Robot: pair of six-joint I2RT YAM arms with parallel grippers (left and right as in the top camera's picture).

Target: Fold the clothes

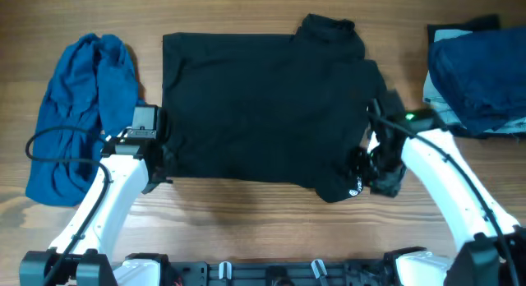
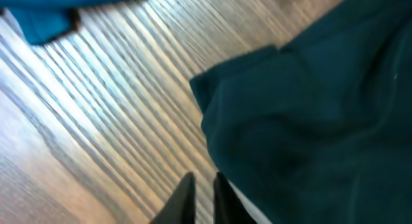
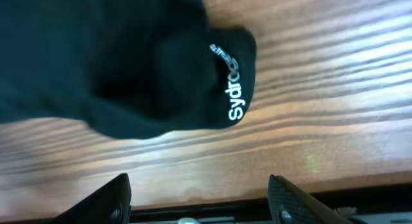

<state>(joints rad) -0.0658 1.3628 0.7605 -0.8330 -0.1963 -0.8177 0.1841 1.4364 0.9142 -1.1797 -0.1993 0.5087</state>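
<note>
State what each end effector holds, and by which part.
Nothing. Right end effector: open, short of the black T-shirt. Left end effector: nearly closed, empty, beside its edge.

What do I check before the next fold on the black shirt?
1. Right gripper free of cloth: ok. Jaws wide, nothing between them.
2. Left gripper free of cloth: ok. Fingers nearly together right beside the shirt's edge.
3. Black T-shirt lying flat: not ok. The lower right corner is bunched, white lettering showing.
4. Bright blue garment clear of the shirt: ok. Apart, on the left.
5. Navy pile clear of the shirt: ok. Apart, at the far right.
</note>
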